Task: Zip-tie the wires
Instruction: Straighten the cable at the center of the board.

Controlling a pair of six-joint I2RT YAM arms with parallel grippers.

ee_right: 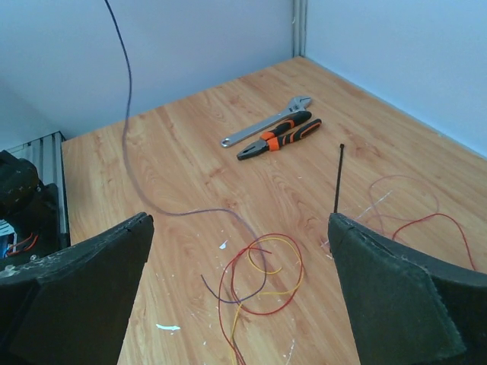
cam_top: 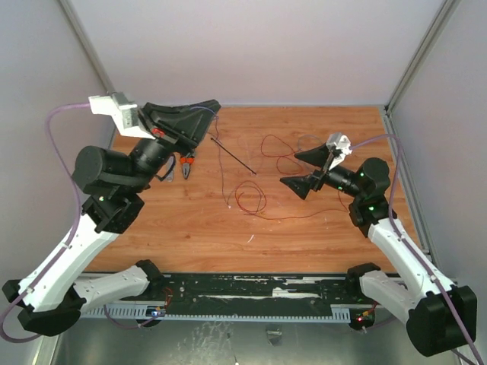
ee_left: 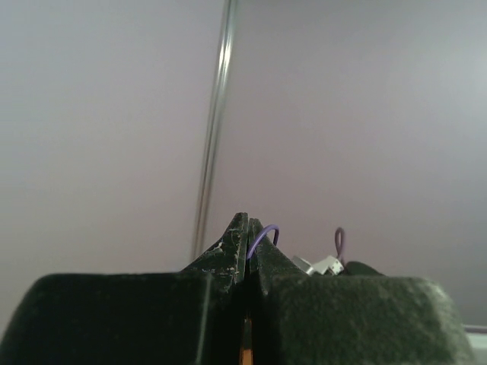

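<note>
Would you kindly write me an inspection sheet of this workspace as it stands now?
Surface: wooden table top, marked with white flecks.
Job's things: wires loose on the table, untied; one purple strand held up off it; zip tie lying straight, unused.
Clutter: pliers and adjustable wrench side by side.
Grippers: left gripper shut on the purple strand, raised; right gripper open, holding nothing.
Cables: lavender cables run along both arms.
Surroundings: pale walls, metal corner posts.
</note>
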